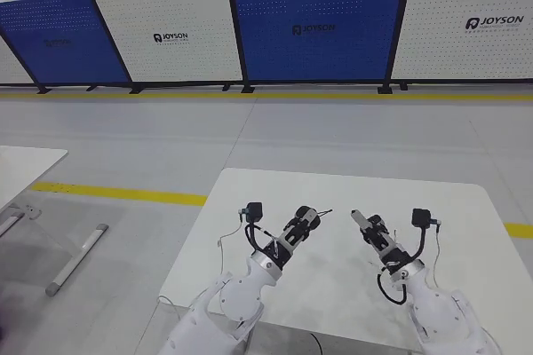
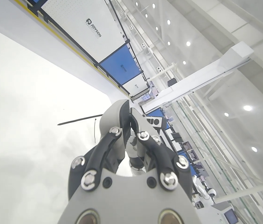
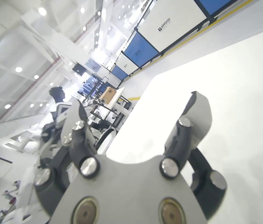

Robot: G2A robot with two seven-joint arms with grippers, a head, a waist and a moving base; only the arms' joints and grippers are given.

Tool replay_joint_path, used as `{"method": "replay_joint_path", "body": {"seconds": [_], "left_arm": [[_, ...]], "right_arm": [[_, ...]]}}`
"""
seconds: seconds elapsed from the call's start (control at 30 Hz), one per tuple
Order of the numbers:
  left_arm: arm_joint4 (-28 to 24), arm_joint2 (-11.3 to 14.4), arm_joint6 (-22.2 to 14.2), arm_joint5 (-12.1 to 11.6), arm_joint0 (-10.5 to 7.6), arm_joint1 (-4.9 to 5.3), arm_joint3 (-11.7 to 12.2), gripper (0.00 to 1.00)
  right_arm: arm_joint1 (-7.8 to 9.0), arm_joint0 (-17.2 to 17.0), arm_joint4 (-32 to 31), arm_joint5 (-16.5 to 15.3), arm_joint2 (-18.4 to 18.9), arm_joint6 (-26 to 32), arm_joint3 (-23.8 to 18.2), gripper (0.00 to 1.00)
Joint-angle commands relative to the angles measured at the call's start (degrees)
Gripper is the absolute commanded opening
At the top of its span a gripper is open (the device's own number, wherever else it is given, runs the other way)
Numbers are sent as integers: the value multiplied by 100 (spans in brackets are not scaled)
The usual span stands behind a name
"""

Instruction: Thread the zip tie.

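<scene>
the left claw (image 2: 129, 110) is pressed together, its two fingers (image 2: 112, 120) meeting at the tips, clamped on the zip tie (image 2: 80, 120). the tie is a thin black strip that sticks out sideways from the closed tips, held in the air above the white surface (image 2: 29, 82), with its free end pointing away from the claw. a finer dark line shows just below it, close to the fingers; what that is cannot be told.

from above, the left claw (image 1: 306, 217) sits over the middle of the surface (image 1: 275, 191), and the zip tie (image 1: 324, 212) shows as a short dark sliver pointing from its tip toward the right claw (image 1: 364, 219). the two claws are near each other but apart, both angled toward the far edge of the surface.

the right claw (image 3: 137, 99) stands wide apart with nothing between its fingers (image 3: 199, 108), hanging over a bare part of the surface (image 3: 238, 82).

beyond the surface a yellow floor line (image 1: 115, 192) crosses the grey floor, with blue and white panels (image 1: 320, 40) behind it.
</scene>
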Motion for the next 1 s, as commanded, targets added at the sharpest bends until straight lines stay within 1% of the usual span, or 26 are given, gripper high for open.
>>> {"method": "replay_joint_path", "body": {"seconds": [0.0,0.1,0.17,0.2,0.53,0.57,0.63,0.67,0.73,0.87,0.93,0.97], "left_arm": [[-31,-34,14,8,13,2,21,0],[-83,-87,48,18,30,3,61,0],[-146,-125,97,75,45,1,88,0],[-160,-127,71,102,44,1,93,0],[-160,-127,71,102,44,1,93,0],[-140,-134,115,107,36,0,107,0],[-25,-97,336,123,7,-17,157,0],[-76,-77,410,125,0,-28,177,0],[-136,-111,676,154,-46,-51,247,0],[-239,-149,1125,230,-113,-94,421,0],[-333,-184,1439,362,-152,-125,492,0],[-382,-185,1531,394,-170,-139,516,0]], "right_arm": [[25,-137,269,-134,228,-64,-55,100],[62,-326,773,-174,538,-25,-181,100],[91,-432,1036,-174,709,124,-236,100],[95,-443,1062,-174,724,161,-233,100],[95,-443,1062,-174,724,161,-233,100],[94,-444,1058,-167,721,144,-236,100],[77,-446,1015,-119,648,-27,-247,100],[64,-453,1102,-109,629,-145,-237,100],[39,-459,1288,-123,646,-448,-210,100],[19,-530,1912,-174,873,-798,-202,100],[14,-624,2374,-174,1049,-900,-239,100],[17,-664,2535,-174,1120,-875,-240,100]]}}
